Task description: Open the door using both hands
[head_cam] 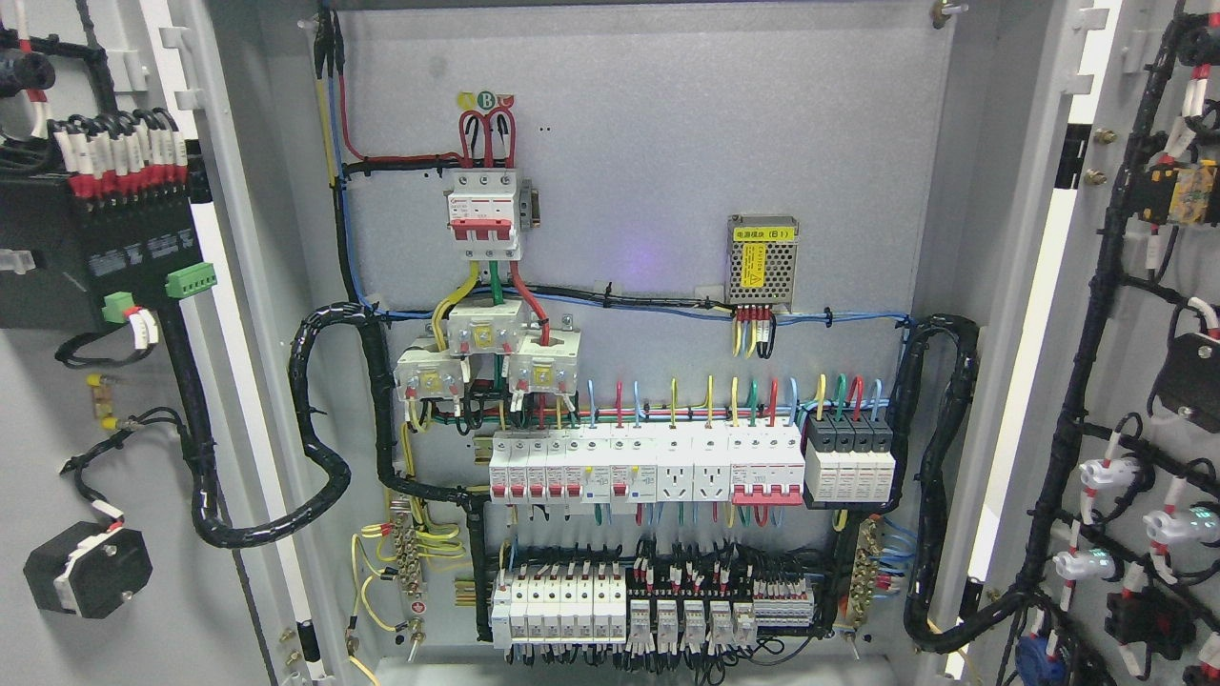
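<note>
Both doors, the left door [114, 400] and the right door [1134, 381], are swung wide, exposing the cabinet [648, 219] packed with breakers [648, 467] and wiring, while no robot hand is seen.

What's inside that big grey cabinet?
Inside the cabinet, a red breaker, rows of breakers, a meshed power supply and wire bundles. Whatever lies behind the backplate is hidden.
</note>
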Controlling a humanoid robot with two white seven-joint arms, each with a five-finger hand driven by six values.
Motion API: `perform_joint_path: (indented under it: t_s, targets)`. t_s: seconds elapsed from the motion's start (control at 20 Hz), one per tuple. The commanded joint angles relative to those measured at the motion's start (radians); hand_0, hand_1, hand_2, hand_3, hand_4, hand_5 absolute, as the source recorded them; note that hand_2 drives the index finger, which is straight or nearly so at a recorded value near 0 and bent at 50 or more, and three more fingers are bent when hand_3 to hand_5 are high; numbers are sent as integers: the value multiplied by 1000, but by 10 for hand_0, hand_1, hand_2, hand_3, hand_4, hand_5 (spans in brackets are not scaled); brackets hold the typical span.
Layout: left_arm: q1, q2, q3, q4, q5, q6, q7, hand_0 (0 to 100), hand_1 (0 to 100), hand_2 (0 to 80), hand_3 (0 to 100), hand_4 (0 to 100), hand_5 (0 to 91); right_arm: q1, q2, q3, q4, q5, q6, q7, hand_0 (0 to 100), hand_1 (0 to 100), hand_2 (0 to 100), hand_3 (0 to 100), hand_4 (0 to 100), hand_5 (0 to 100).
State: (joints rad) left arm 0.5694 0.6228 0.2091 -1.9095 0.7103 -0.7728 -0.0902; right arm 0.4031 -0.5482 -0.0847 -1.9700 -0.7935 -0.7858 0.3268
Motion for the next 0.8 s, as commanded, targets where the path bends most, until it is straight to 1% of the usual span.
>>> perform_joint_path:
  t_s: [0.0, 0.05, 0.2, 0.4, 0.55, 0.65, 0.75]
  targets:
    - [-23, 51, 116, 92, 57, -613, 4, 0, 0, 0, 0, 29, 0, 2, -54, -15, 25, -16, -135, 1, 0, 0, 0, 0, 0, 0]
    - [-35, 57, 116, 104, 64, -593, 4, 0, 0, 0, 0, 29, 0, 3, -68, -17, 25, -18, -135, 1, 0, 0, 0, 0, 0, 0]
    - [-60, 78, 119, 127, 95, -553, 4, 0, 0, 0, 0, 29, 0, 2, -81, -18, 33, -23, -135, 1, 0, 0, 0, 0, 0, 0]
    - [-104, 81, 127, 165, 101, -479, 4, 0, 0, 0, 0, 28, 0, -3, -87, -18, 51, -23, -135, 1, 0, 0, 0, 0, 0, 0]
    - [-128, 80, 127, 184, 101, -410, 4, 0, 0, 0, 0, 29, 0, -4, -101, -20, 57, -23, -138, 3, 0, 0, 0, 0, 0, 0]
    - [-144, 80, 127, 194, 110, -357, 4, 0, 0, 0, 0, 29, 0, -3, -113, -33, 57, -23, -139, 3, 0, 0, 0, 0, 0, 0]
    - [-170, 81, 127, 207, 116, -304, 4, 0, 0, 0, 0, 30, 0, -3, -113, -49, 57, -23, -138, 3, 0, 0, 0, 0, 0, 0]
